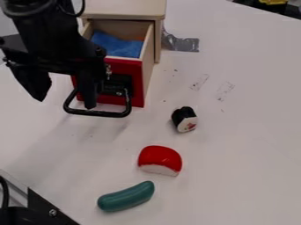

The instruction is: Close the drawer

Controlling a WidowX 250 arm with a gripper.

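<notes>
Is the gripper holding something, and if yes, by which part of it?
Nothing is held: the gripper is open, its fingers wide apart. One finger overlaps the black handle in this view, but the two do not close on it.

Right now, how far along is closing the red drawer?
The approach looks done: the gripper, fingers apart, is by the black handle. Nothing is gripped, and contact is unclear. Closing is left: the red-fronted drawer juts from the cabinet, blue cloth showing inside.

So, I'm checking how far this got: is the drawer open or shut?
Open: the drawer juts from the cabinet, exposing blue cloth inside.
</notes>
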